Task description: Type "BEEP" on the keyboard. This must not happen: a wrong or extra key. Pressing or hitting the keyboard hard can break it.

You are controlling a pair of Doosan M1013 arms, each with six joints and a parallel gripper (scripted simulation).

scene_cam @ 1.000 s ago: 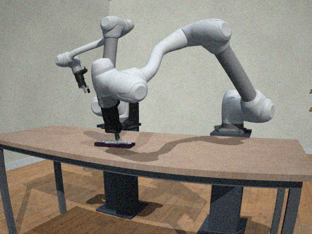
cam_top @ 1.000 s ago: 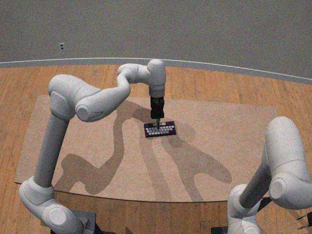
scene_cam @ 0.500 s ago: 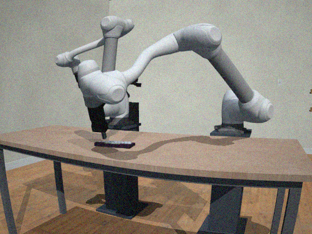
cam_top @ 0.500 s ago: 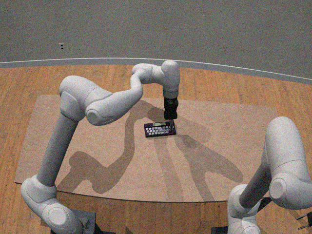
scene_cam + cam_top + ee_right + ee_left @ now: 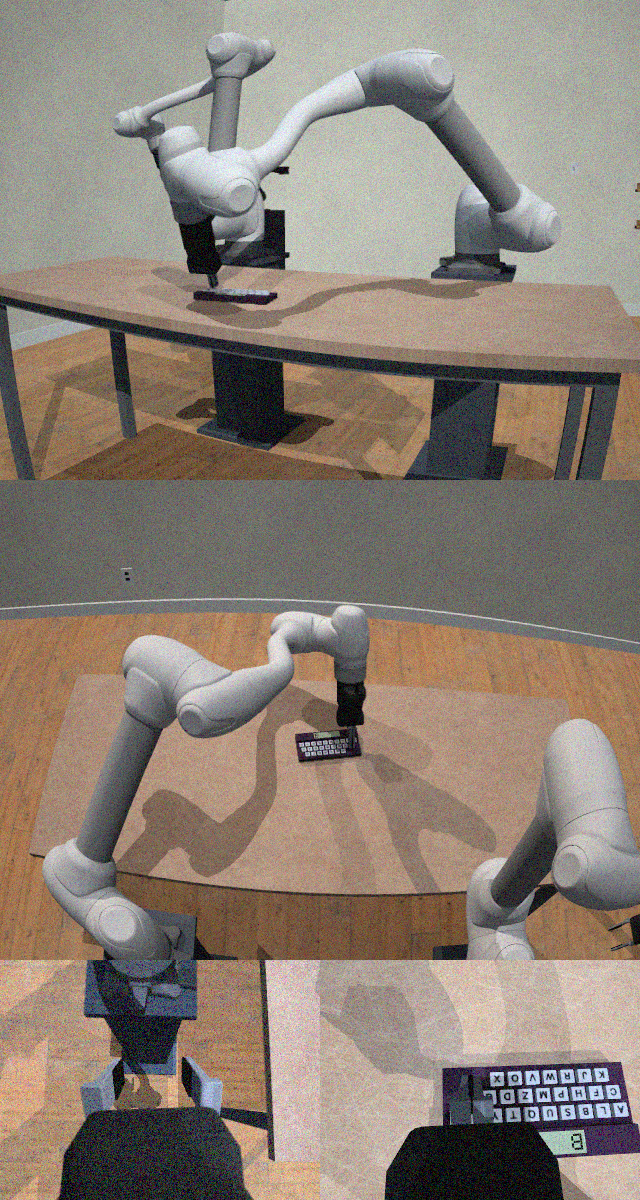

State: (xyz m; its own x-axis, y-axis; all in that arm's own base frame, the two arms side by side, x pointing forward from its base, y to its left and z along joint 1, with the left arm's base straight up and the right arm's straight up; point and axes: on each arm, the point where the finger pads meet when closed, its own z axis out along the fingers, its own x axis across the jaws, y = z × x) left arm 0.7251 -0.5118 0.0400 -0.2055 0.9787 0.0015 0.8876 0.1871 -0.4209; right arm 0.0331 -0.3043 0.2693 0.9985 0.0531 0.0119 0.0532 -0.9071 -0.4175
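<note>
- Left gripper (image 5: 352,746) (image 5: 212,285) (image 5: 472,1080): fingers pressed together, nothing between them. Pointing down over one end of the keyboard, the right-hand end as seen from the top. Contact with a key: cannot tell.
- Under and around those fingertips, left wrist view: G partly covered, keys farther toward that end hidden. Y also partly covered.
- Keyboard (image 5: 323,756) (image 5: 235,297) (image 5: 545,1096): dark purple, pale keys in three rows, lying flat on the table. Upside down in the left wrist view; X, D and T show near the gripper, K, C and A at the opposite end.
- Display (image 5: 326,734) (image 5: 565,1142): greenish strip above the keys, partly behind the gripper body at the wrist. One character legible, looks like B.
- Left arm (image 5: 232,697) (image 5: 330,95): bent high over the table, its shadow across the top.
- Table (image 5: 465,748) (image 5: 413,330) (image 5: 600,1010) (image 5: 295,1060): light top, curved long edge.
- Right gripper (image 5: 611,938) (image 5: 152,1072): fingers spread wide, nothing between; off beyond the table edge, above the wooden floor (image 5: 310,924) (image 5: 230,1010), well apart from the keyboard.
- Right arm (image 5: 584,779) (image 5: 224,113): partly behind the left arm in the exterior view.
</note>
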